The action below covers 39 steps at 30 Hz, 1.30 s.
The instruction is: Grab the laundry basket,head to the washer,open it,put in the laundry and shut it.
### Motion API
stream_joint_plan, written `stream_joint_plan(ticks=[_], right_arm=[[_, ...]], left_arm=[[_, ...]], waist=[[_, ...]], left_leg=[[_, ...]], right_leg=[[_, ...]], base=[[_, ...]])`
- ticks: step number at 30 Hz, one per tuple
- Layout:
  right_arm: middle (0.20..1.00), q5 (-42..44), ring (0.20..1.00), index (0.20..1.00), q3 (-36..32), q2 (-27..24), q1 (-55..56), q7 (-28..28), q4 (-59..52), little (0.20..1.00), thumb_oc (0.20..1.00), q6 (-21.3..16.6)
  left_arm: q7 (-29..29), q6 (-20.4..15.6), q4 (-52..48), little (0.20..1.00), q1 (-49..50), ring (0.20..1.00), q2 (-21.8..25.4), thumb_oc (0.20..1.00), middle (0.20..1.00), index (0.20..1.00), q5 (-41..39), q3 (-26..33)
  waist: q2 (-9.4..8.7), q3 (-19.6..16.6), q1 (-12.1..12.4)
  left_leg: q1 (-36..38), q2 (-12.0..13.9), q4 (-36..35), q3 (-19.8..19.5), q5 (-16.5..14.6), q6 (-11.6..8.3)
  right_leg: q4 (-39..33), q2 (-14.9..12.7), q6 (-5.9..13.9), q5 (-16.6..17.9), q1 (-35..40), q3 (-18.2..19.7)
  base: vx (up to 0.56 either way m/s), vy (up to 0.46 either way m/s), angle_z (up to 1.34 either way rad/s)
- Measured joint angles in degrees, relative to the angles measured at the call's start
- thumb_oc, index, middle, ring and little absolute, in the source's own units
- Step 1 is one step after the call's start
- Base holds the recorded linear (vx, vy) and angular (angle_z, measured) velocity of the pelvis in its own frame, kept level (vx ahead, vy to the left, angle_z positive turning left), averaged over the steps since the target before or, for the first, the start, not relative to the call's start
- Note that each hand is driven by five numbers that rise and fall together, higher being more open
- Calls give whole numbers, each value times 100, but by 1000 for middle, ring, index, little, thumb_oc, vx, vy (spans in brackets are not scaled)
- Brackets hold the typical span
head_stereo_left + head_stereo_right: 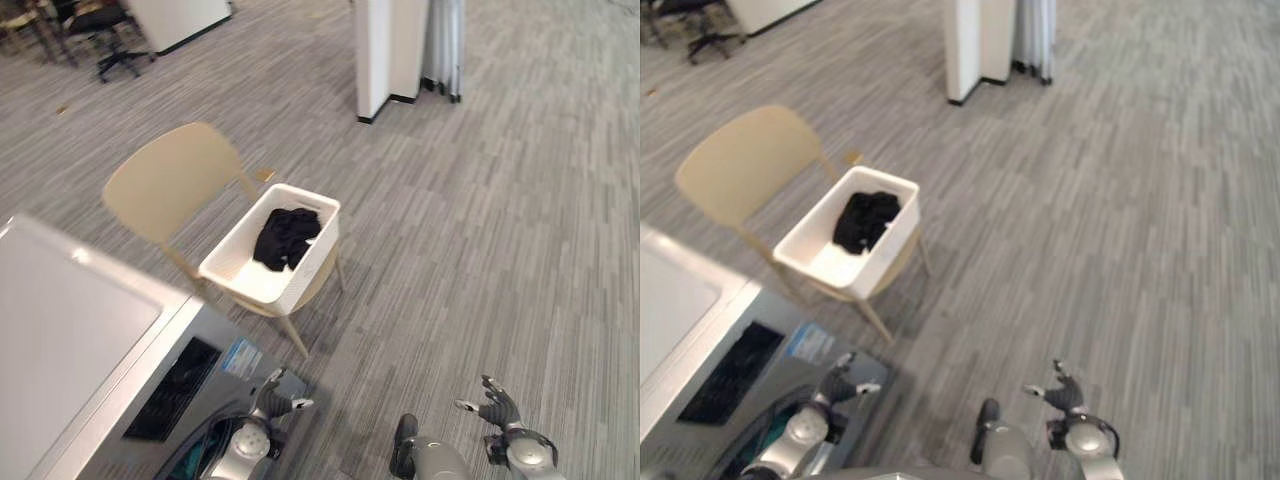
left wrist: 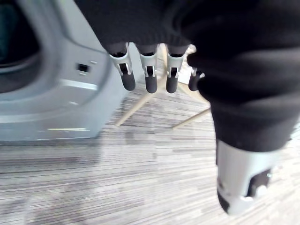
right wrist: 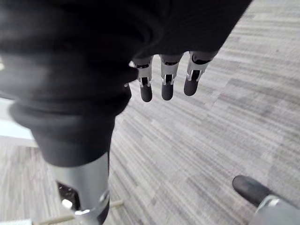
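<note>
Ahead: white laundry basket (image 1: 268, 256) on beige chair (image 1: 172, 182) seat, dark laundry (image 1: 285, 236) inside, long axis running away and rightward. Lies forward of both hands, well apart. Left hand (image 1: 271, 398) nearer, beside washer (image 1: 90, 350), fingers relaxed, empty. Right hand (image 1: 497, 405) over carpet, fingers spread, empty. Basket not yet grabbed.

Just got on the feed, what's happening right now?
Nothing is being held yet. The white basket with dark laundry in it sits on the seat of a tan chair, beside the washer at the robot's left. The left hand and right hand both hang low and open, fingers relaxed, clear of the basket. In the left wrist view the washer's door opening shows next to that hand.
</note>
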Motion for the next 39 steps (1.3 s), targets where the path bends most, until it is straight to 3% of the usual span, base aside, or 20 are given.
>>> stream_joint_plan(ticks=[1, 2, 4, 5, 9, 13, 17, 18, 19, 22, 23, 24, 25, 27, 31, 32, 33, 34, 35, 39], right_arm=[[1000, 0, 1000, 1000, 31, -65, -7, -1, -7, 1000, 1000, 0], [1000, 0, 1000, 1000, 65, -164, -62, -30, -33, 1000, 1000, -10], [1000, 5, 1000, 1000, 70, -285, -35, -72, -65, 1000, 1000, 7], [1000, 6, 1000, 1000, 82, -293, -19, -71, -163, 1000, 1000, 9], [1000, 7, 1000, 1000, 248, -235, -33, -64, -171, 1000, 1000, -24], [1000, 5, 1000, 1000, 315, -239, -46, -85, -108, 1000, 1000, -20], [1000, -15, 1000, 1000, 310, -242, 19, -83, -154, 1000, 1000, -18], [1000, -25, 1000, 1000, 314, -232, 25, -82, -141, 1000, 1000, -14], [1000, -32, 1000, 1000, 357, -229, 20, -73, -138, 1000, 1000, -10], [1000, -43, 1000, 1000, 459, -204, -186, -8, -175, 1000, 1000, 14], [1000, -43, 1000, 1000, 443, -207, -208, -3, -242, 1000, 1000, 9], [1000, -43, 1000, 1000, 447, -153, -178, 6, -383, 1000, 1000, -24], [1000, -43, 1000, 1000, 411, -84, -184, 5, -504, 1000, 1000, -41], [1000, -42, 1000, 1000, 448, 34, -395, 38, -491, 1000, 1000, -58], [1000, -40, 1000, 1000, 448, 85, -688, 40, -471, 1000, 1000, -72], [1000, -40, 1000, 1000, 441, 108, -634, 41, -447, 1000, 1000, -55], [1000, -40, 1000, 1000, 445, 208, -586, 44, -390, 1000, 1000, -50], [1000, -40, 1000, 1000, 448, 204, -556, 39, -358, 1000, 1000, -54], [1000, -41, 1000, 1000, 438, 169, -415, 38, -321, 1000, 1000, -50], [1000, -41, 1000, 1000, 462, 94, -584, 147, -43, 1000, 1000, -28]], left_arm=[[-2, -33, -1, 1000, 15, 1000, -20, 1000, 1000, 1000, 0, -11], [-10, -38, -2, 1000, 14, 1000, -102, 1000, 1000, 1000, -3, -25], [4, -49, -53, 1000, -43, 1000, -241, 1000, 1000, 1000, -6, -3], [13, -66, -77, 1000, -59, 1000, -308, 1000, 1000, 1000, -6, -12], [20, -37, -11, 1000, 42, 1000, -365, 1000, 1000, 1000, -5, -16], [38, -17, 11, 1000, 51, 1000, -294, 1000, 1000, 1000, -5, 0], [48, -26, -51, 1000, 173, 1000, -295, 1000, 1000, 1000, -7, 36], [47, -24, -52, 1000, 186, 1000, -293, 1000, 1000, 1000, -7, 60], [64, -24, -95, 1000, 217, 1000, -277, 1000, 1000, 1000, -9, 98], [77, -17, -150, 1000, 160, 1000, -203, 1000, 1000, 1000, -16, 229], [78, -14, -153, 1000, 111, 1000, -196, 1000, 1000, 1000, -20, 223], [95, -39, -232, 1000, 46, 1000, -85, 1000, 1000, 1000, -25, 180], [100, -40, -267, 1000, -38, 1000, -2, 1000, 1000, 1000, -24, 124], [214, -25, -315, 1000, -94, 1000, -24, 1000, 1000, 1000, -52, 99], [240, -36, -255, 1000, -108, 1000, -88, 1000, 1000, 1000, -53, 1], [257, -28, -79, 1000, -177, 1000, -44, 1000, 1000, 1000, -51, 3], [266, -26, -98, 1000, 89, 1000, 42, 1000, 1000, 1000, -52, 41], [282, -28, 27, 1000, 110, 1000, 21, 1000, 1000, 1000, -50, 36], [271, -27, 199, 1000, 18, 1000, 11, 1000, 1000, 1000, -48, 15], [247, -24, 219, 1000, 97, 1000, -139, 1000, 1000, 1000, -50, 17]], waist=[[0, 0, 13], [-47, 39, 57], [-56, 54, 53], [-153, 138, 184], [-180, 291, 326], [-209, 417, 459], [-263, 431, 440], [-270, 431, 428], [-306, 381, 466], [-388, 455, 512], [-341, 482, 518], [-358, 475, 498], [-421, 483, 570], [-512, 500, 610], [-415, 559, 614], [-359, 595, 458], [-538, 527, 584], [-486, 488, 565], [-431, 454, 407], [-362, 446, 600]], left_leg=[[-129, 100, 450, -140, 108, -9], [-554, 103, 1081, -763, 32, -232], [-1110, -215, 965, -1398, -166, -397], [-1279, -537, 320, -1611, -159, -357], [-1937, -781, -771, -1484, 361, -247], [-2157, -886, -1586, -791, 996, -76], [-1703, -986, -1738, -520, 1083, 152], [-1616, -1057, -1827, -525, 1187, 347], [-1489, -1226, -1983, -552, 1283, 791], [-1230, -1432, -2096, -677, 1156, 911], [-1122, -1437, -2109, -811, 1150, 920], [-850, -1526, -2223, -1299, 1126, 931], [-719, -1579, -2320, -1585, 1007, 934], [-676, -1714, -2329, -1706, 973, 957], [-568, -1727, -2328, -2306, 886, 848], [-495, -1705, -2322, -2558, 849, 831], [-314, -1795, -2318, -2660, 678, 754], [-362, -1786, -2167, -3035, 521, 692], [-481, -1747, -1975, -3389, 441, 647], [-720, -1268, -1735, -3297, 399, 303]], right_leg=[[-131, 74, -76, 47, 91, 79], [-499, 171, -152, 243, 296, 220], [-882, 224, -142, 259, 501, 390], [-1117, 227, -76, 420, 670, 484], [-1533, 441, -220, 289, 1217, 408], [-1529, 649, -144, 149, 1528, 258], [-1494, 653, 139, -155, 1981, 174], [-1492, 624, 211, -211, 2055, 151], [-1343, 486, 337, -303, 2077, 154], [-387, 261, 593, -545, 1865, 157], [473, 131, 619, -646, 1610, 162], [2081, -204, 803, -949, 970, 407], [2513, -224, 796, -1106, 565, 740], [2508, -298, 740, -1138, -166, 1173], [1473, -70, 715, -1105, -660, 1840], [548, 175, 694, -713, -606, 2607], [352, 146, 676, -102, -610, 2831], [115, 289, 750, -49, -426, 3346], [-159, 331, 761, 240, -176, 3426], [-694, 507, 336, 808, 124, 2558]], base=[[125, -130, -107], [81, -89, -81], [146, -63, -45], [136, -17, -43], [250, -40, -9], [240, 38, 6], [288, 75, 11], [219, 80, 20], [201, 99, 28], [161, 92, 32], [54, -15, 101], [70, -25, 126], [112, -56, 131], [141, -78, 94], [127, -130, 97], [132, -254, 144], [157, -351, 180], [127, -394, 143], [39, -202, 167], [73, -237, 93]])
